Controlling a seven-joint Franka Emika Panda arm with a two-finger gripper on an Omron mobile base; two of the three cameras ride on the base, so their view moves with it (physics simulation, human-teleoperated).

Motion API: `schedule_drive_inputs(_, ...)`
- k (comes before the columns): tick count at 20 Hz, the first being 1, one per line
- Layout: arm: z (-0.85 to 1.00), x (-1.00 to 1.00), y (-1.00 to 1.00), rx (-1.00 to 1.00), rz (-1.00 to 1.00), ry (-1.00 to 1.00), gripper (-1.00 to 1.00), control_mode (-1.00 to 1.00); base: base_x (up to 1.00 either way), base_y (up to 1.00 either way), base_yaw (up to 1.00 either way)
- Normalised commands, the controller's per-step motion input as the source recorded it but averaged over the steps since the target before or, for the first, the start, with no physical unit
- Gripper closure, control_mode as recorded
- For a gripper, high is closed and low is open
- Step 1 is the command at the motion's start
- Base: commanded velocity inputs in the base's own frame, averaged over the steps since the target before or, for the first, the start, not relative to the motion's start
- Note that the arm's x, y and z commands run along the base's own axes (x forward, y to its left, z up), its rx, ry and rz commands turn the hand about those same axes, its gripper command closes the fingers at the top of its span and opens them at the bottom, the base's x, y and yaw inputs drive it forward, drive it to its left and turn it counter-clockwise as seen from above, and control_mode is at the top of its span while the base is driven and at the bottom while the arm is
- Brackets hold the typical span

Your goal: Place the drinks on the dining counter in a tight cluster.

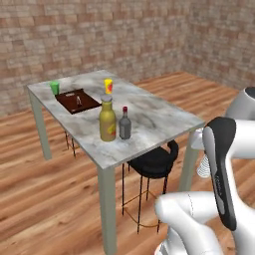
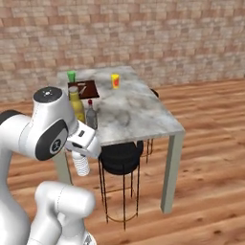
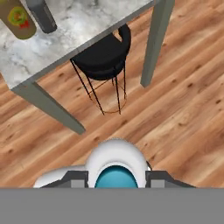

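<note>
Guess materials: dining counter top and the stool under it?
Dining counter: top looks like polished marble, grey-white with cloudy veining; legs flat grey-green, maybe painted metal or wood. Stool: seat matte black, possibly plastic or padded vinyl; legs thin dark wire, likely metal. It's rendered, so texture only.

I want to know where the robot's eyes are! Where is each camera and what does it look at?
Left base view: behind the arm's left, looking down at the dining counter; white arm at lower right.
Right base view: behind its right, same counter; arm at lower left, clear bottle in the gripper.
Hand view: on the hand, looking down at the stool and floor.
Both base views share the yellow bottle.
</note>
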Motion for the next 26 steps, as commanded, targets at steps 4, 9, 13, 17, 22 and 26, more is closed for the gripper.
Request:
schedule_drive_inputs(4, 0.0, 0.0, 0.0, 0.0, 0.0, 0.0, 1.0, 1.0, 0.44, 0.53, 0.04)
schedule_drive_inputs(9, 0.0, 0.0, 0.0, 0.0, 0.0, 0.0, 1.0, 1.0, 0.59, 0.39, 0.0)
schedule_drive_inputs(13, 0.0, 0.0, 0.0, 0.0, 0.0, 0.0, 1.0, 1.0, 0.5, 0.38, 0.0)
schedule_drive_inputs(17, 0.0, 0.0, 0.0, 0.0, 0.0, 0.0, 1.0, 1.0, 0.24, 0.2, 0.0)
schedule_drive_inputs(22, 0.0, 0.0, 0.0, 0.0, 0.0, 0.0, 1.0, 1.0, 0.0, 0.0, 0.0)
schedule_drive_inputs(26, 0.0, 0.0, 0.0, 0.0, 0.0, 0.0, 1.0, 1.0, 0.0, 0.0, 0.0)
